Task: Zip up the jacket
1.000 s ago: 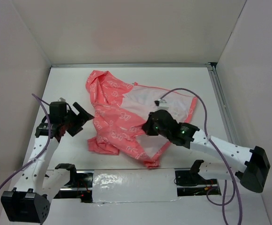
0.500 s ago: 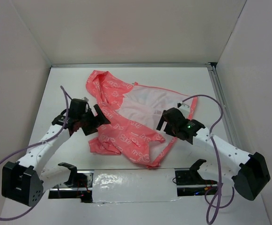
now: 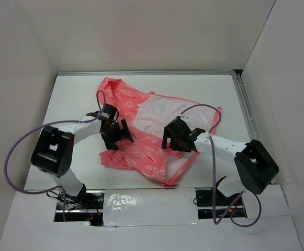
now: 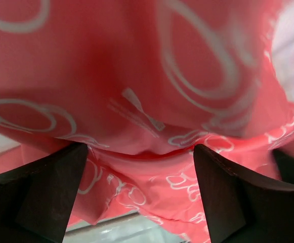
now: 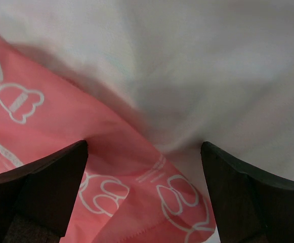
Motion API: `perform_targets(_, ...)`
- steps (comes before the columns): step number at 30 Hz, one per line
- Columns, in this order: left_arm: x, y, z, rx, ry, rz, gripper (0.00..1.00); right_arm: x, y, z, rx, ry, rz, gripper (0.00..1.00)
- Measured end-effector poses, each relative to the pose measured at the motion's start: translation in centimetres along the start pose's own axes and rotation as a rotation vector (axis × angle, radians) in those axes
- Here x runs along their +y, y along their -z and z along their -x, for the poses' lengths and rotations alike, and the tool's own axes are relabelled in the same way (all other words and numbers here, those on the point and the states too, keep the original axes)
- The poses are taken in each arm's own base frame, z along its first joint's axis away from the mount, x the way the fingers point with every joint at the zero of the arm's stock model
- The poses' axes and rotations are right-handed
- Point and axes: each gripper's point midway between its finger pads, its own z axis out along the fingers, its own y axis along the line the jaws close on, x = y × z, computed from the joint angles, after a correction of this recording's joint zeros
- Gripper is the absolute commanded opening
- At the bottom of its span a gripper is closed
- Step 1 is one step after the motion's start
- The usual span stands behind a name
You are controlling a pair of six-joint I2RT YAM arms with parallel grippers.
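Note:
The jacket (image 3: 141, 120) lies spread open and crumpled in the middle of the white table, coral-pink with white print, its whitish lining (image 3: 159, 115) facing up on the right half. My left gripper (image 3: 119, 133) hangs open low over the jacket's left pink folds. In the left wrist view pink fabric (image 4: 152, 76) fills the gap of that gripper (image 4: 141, 169), and nothing is pinched. My right gripper (image 3: 175, 138) stands open over the border of lining and pink edge. The right wrist view shows lining (image 5: 197, 66) above that gripper (image 5: 144, 167) and pink cloth (image 5: 111, 152) below. I cannot see the zipper.
White walls close in the table on three sides. A metal rail (image 3: 244, 104) runs along the right edge. A shiny taped strip (image 3: 141, 201) crosses the near edge between the arm bases. Purple cables (image 3: 204, 110) loop above both arms.
My right gripper has opened and shifted slightly over the jacket's middle. The left arm has swung in from the left to sit over the jacket's left folds, open all along.

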Motion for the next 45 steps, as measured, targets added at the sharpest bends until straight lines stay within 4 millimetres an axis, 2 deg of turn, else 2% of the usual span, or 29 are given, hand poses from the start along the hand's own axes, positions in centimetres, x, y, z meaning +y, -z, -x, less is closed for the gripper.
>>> perform_targets(2,-0.7,-0.5,2.0,-0.004,0.015,0.016,0.99,0.5,-0.7,-0.8,0.03,0.019,0.014,0.98)
perform_targets(4,-1.6,-1.0,4.8,-0.015,0.033,0.024,0.99,1.4,-1.0,-1.7,0.059,0.038,0.047,0.97)
perform_targets(8,-3.6,-2.0,11.6,-0.063,0.039,0.023,0.99,4.2,-0.6,-4.3,0.102,0.132,0.135,0.96)
perform_targets(12,-7.0,-3.7,19.3,-0.13,0.012,0.007,0.99,7.3,0.8,-8.4,0.151,0.272,0.23,0.97)
perform_targets(14,-8.2,-4.0,21.7,-0.164,-0.009,-0.006,0.99,8.6,1.7,-10.0,0.164,0.326,0.265,0.98)
perform_targets(16,-8.3,-4.0,22.2,-0.179,-0.019,-0.008,0.99,9.5,2.6,-10.9,0.166,0.358,0.295,0.98)
perform_targets(18,-7.9,-3.5,21.6,-0.196,-0.039,-0.021,0.99,9.3,3.2,-10.0,0.143,0.344,0.297,0.99)
perform_targets(19,-7.2,-3.1,20.8,-0.195,-0.04,-0.019,0.99,9.1,3.7,-8.9,0.12,0.32,0.297,0.99)
perform_targets(22,-4.6,-0.5,17.7,-0.18,-0.014,0.003,0.99,8.5,6.0,-3.3,-0.015,0.178,0.336,1.0)
perform_targets(24,-3.7,2.2,16.5,-0.206,-0.002,0.003,0.99,6.7,7.8,0.9,-0.126,0.037,0.348,1.0)
perform_targets(26,-3.4,5.6,15.8,-0.269,0.0,-0.014,0.99,3.8,9.0,4.4,-0.232,-0.116,0.323,1.0)
perform_targets(27,-3.6,7.3,15.3,-0.308,-0.009,-0.032,0.99,2.0,9.2,5.5,-0.271,-0.186,0.298,1.0)
perform_targets(30,-4.7,11.2,12.8,-0.397,-0.062,-0.107,0.99,-4.6,8.4,6.5,-0.322,-0.377,0.162,1.0)
perform_targets(32,-5.4,12.3,10.7,-0.41,-0.101,-0.163,0.99,-8.8,7.4,6.1,-0.327,-0.482,0.06,1.0)
perform_targets(35,-5.9,11.8,6.7,-0.374,-0.172,-0.227,0.99,-13.5,6.1,4.8,-0.31,-0.602,-0.066,1.0)
perform_targets(38,-6.4,9.9,2.4,-0.288,-0.247,-0.27,0.99,-17.4,5.2,3.8,-0.282,-0.707,-0.185,1.0)
perform_targets(41,-6.7,7.6,-1.2,-0.197,-0.307,-0.281,0.99,-20.0,4.5,3.4,-0.259,-0.778,-0.266,1.0)
perform_targets(45,-6.4,4.5,-5.1,-0.078,-0.355,-0.265,0.99,-22.3,3.7,3.2,-0.237,-0.849,-0.312,0.99)
